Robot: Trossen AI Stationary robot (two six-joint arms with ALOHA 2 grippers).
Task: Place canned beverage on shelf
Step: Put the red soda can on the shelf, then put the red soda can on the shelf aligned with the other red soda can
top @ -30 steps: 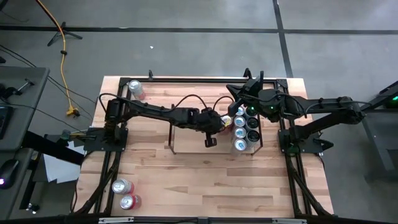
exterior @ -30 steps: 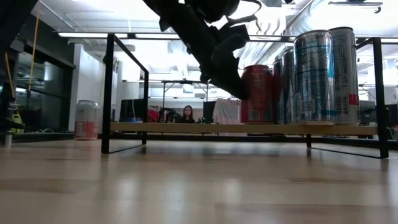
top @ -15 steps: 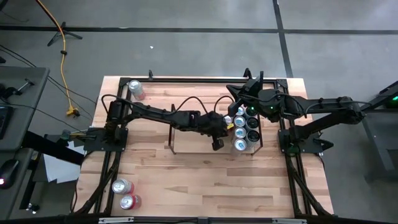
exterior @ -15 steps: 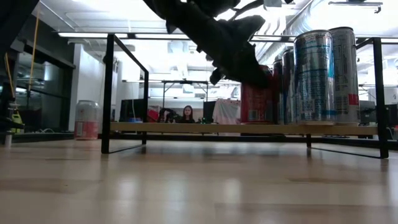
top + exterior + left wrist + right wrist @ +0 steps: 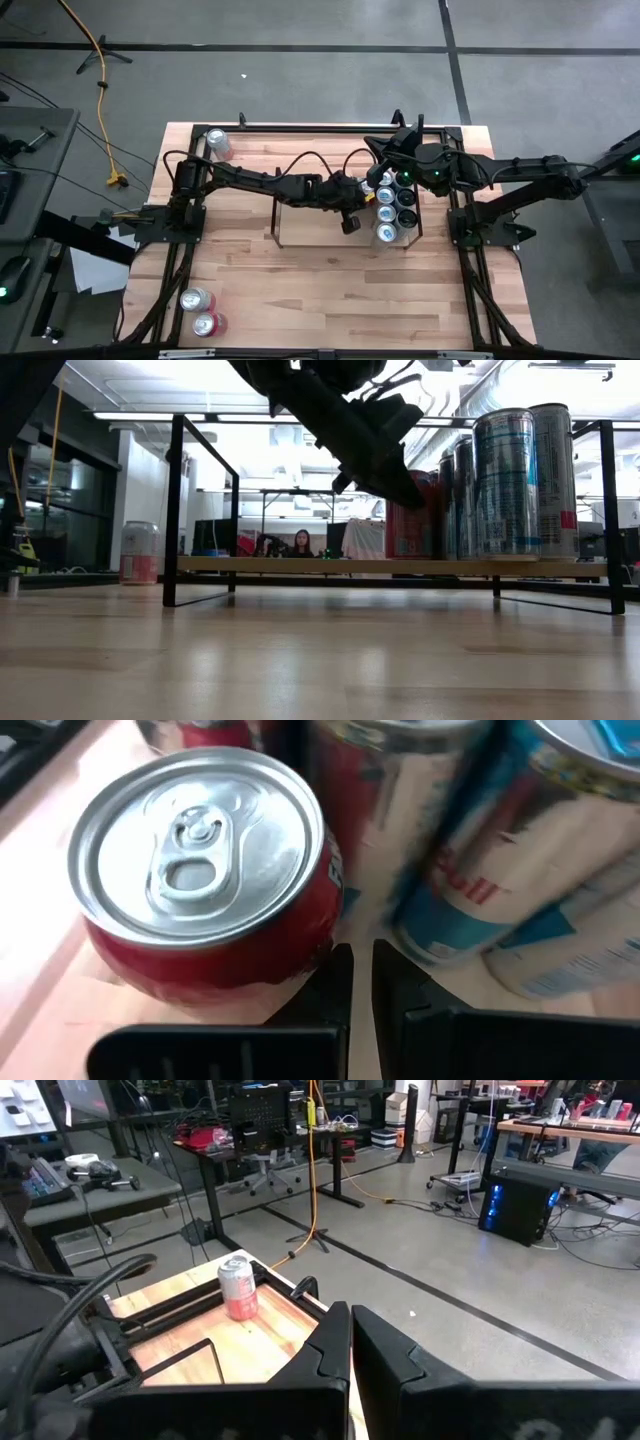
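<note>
- Fingers of the left gripper [image 5: 362, 982] sit pressed together and hold nothing, their tips touching or just beside the lower side of a red can [image 5: 205, 885] that stands upright on the shelf [image 5: 283, 238].
- Seen from above, the left gripper [image 5: 352, 207] reaches across the shelf to the cluster of cans [image 5: 392, 208] packed at its right end; the red can [image 5: 410, 515] stands at the cluster's left edge, already on the shelf board.
- Judged from this, the step in hand looks like a nudge: closed fingers pushing the red can snug against its neighbours rather than lifting it.
- To do it well, the push should stay low on the can's wall and run level along the shelf, slow enough that the can slides instead of tipping into the tall silver-and-blue cans [image 5: 470, 870] just beside it.
- The right gripper [image 5: 385, 150] waits over the far right end of the shelf, its fingers [image 5: 345, 1355] closed on nothing.
- The shelf carries cans only at its right end, in two close rows as far as the overhead view tells; the rest of the rack stands bare.
- Off the shelf, one red can [image 5: 217, 141] stands at the desk's [image 5: 330, 290] far left corner, and two more cans [image 5: 200, 310] wait together near its near left edge.
- A person [image 5: 300, 543] sits in the room beyond the desk.
</note>
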